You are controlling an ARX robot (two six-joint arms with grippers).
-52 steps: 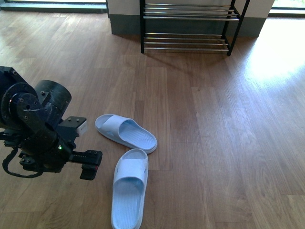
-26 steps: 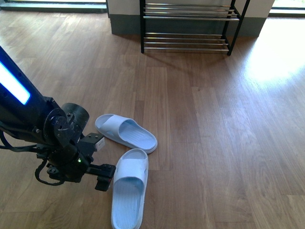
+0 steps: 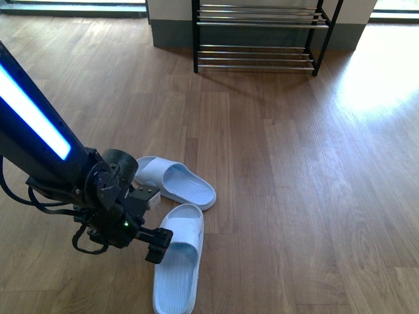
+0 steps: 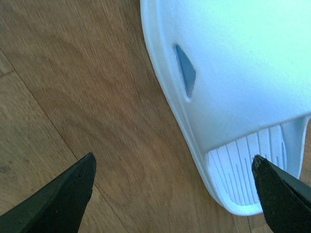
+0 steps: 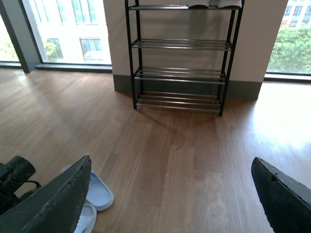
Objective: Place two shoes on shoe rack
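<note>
Two pale blue slide slippers lie on the wooden floor: the far slipper (image 3: 173, 182) lies crosswise and the near slipper (image 3: 178, 258) points away from me. My left gripper (image 3: 154, 221) is open and low beside the near slipper's strap end. In the left wrist view that slipper (image 4: 233, 97) fills the right half of the frame, and one edge of it lies between the spread fingers of the left gripper (image 4: 173, 162). The shoe rack (image 3: 258, 36) stands at the far wall. My right gripper (image 5: 171, 162) is open above bare floor, facing the shoe rack (image 5: 180, 58).
White-soled shoes (image 5: 214, 3) sit on the rack's top tier, cut off by the frame edge. Windows flank the wall behind the rack. Open wooden floor (image 3: 294, 163) lies between the slippers and the rack.
My left arm has moved down and a little right, bringing its open gripper from just left of the slippers to right against the near one. The slippers have not moved.
</note>
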